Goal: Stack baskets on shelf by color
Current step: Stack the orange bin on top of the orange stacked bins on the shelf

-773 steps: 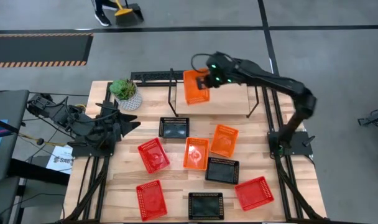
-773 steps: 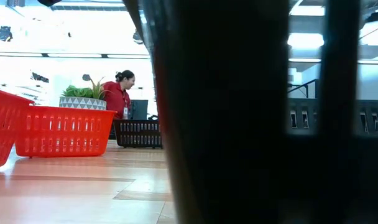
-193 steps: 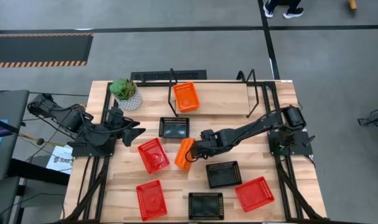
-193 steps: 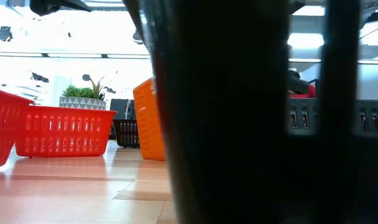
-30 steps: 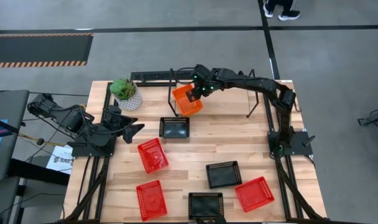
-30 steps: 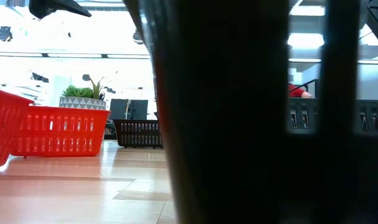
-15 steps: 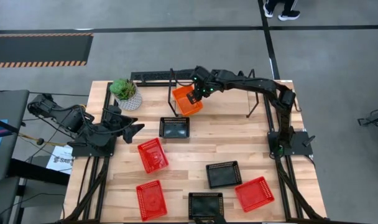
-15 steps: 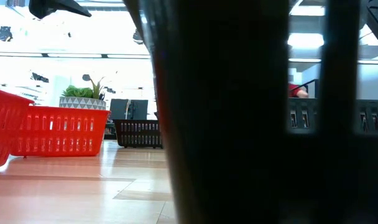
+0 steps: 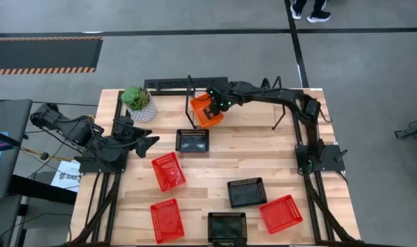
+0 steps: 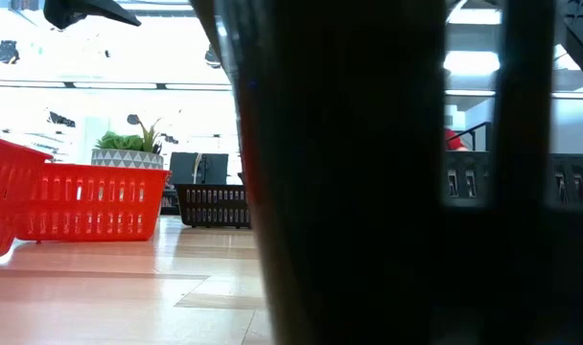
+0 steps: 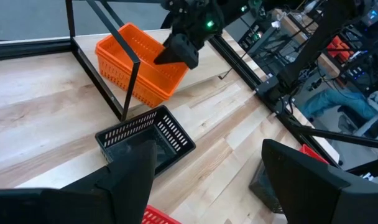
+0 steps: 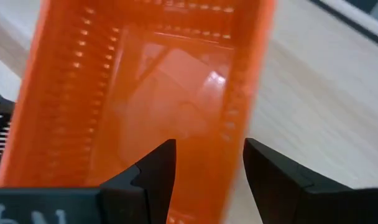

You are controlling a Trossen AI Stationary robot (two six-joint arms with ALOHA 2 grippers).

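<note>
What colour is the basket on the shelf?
Orange plastic mesh basket; the left wrist view shows it best.

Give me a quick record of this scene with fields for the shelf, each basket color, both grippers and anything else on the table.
shelf: at the table's far edge, holding the orange baskets at its left end
orange baskets: stacked on the shelf
red baskets: three loose on the table
black baskets: three loose on the table
right gripper: open, over the orange stack
left gripper: open, waiting at the table's left side
other: potted plant at the far left corner
</note>
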